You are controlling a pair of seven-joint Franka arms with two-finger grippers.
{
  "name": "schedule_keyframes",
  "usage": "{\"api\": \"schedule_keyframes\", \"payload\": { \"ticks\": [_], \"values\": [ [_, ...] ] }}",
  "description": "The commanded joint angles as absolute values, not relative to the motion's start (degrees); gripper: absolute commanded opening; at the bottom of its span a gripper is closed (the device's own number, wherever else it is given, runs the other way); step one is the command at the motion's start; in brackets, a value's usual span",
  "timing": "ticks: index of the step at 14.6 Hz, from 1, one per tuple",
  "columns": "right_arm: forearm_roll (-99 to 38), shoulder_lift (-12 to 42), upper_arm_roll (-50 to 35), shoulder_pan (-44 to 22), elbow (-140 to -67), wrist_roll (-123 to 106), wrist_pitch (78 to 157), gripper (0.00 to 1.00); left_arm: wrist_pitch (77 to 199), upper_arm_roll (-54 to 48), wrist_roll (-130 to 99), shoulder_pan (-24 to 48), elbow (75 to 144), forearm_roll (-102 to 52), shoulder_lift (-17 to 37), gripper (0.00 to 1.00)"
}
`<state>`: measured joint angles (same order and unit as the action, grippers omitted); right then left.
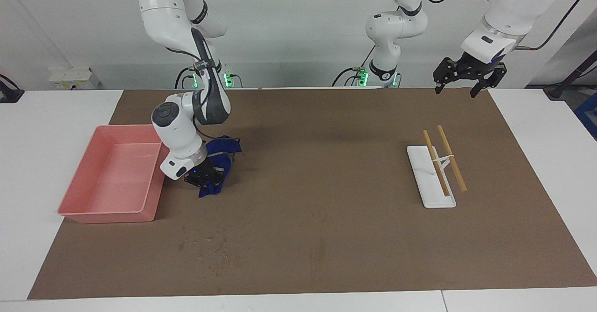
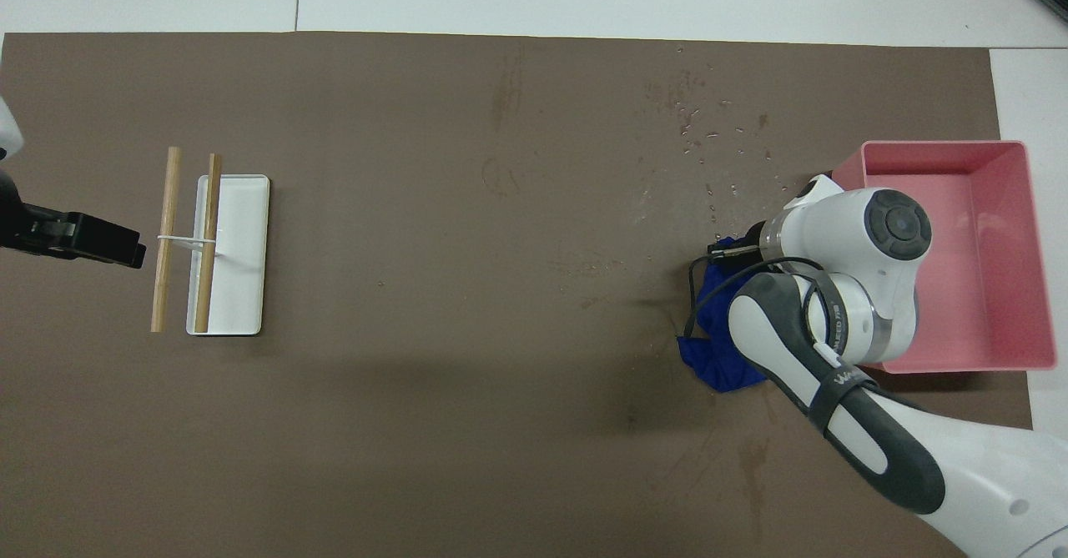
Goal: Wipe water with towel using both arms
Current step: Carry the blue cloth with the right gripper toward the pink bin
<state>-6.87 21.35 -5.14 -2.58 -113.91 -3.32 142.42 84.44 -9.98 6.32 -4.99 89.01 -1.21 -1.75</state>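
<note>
The navy-blue towel (image 1: 225, 149) lies bunched on the brown mat beside the pink tray (image 1: 112, 216). My right gripper (image 1: 201, 176) is down in the cloth and shut on it; the wrist hides most of the fingers. In the overhead view the towel (image 2: 709, 358) shows beside the right arm, with the right gripper (image 2: 734, 249) at its edge. Small water drops (image 1: 210, 249) speckle the mat farther from the robots than the towel, also in the overhead view (image 2: 709, 133). My left gripper (image 1: 459, 88) is open and empty, raised over the mat's edge at the left arm's end (image 2: 125, 245), where the arm waits.
The pink tray (image 2: 943, 151) stands at the right arm's end, touching the right wrist's side. A white rack (image 1: 431, 190) with two wooden sticks (image 1: 450, 158) (image 2: 242, 249) stands toward the left arm's end. The brown mat (image 1: 326, 186) covers most of the table.
</note>
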Motion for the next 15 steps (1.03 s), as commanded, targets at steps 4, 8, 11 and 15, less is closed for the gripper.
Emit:
{"api": "schedule_keyframes", "payload": {
  "ticks": [4, 8, 11, 15],
  "values": [
    [-0.5, 35.2, -5.4, -2.5, -96.3, -4.2, 143.6, 0.00, 84.0, -10.1, 6.0, -5.3, 90.4, -0.5, -3.2, 1.00],
    [3.3, 35.6, -5.5, -1.5, -86.3, -4.4, 128.4, 0.00, 84.0, -10.1, 6.0, -5.3, 90.4, -0.5, -3.2, 1.00],
    [4.2, 30.7, -5.3, -0.2, -83.9, -4.9, 117.6, 0.00, 84.0, -10.1, 6.0, -5.3, 90.4, -0.5, -3.2, 1.00],
    [4.9, 22.8, -5.4, 3.5, -83.6, -11.2, 105.5, 0.00, 84.0, -10.1, 6.0, -5.3, 90.4, -0.6, -3.2, 1.00]
  ]
}}
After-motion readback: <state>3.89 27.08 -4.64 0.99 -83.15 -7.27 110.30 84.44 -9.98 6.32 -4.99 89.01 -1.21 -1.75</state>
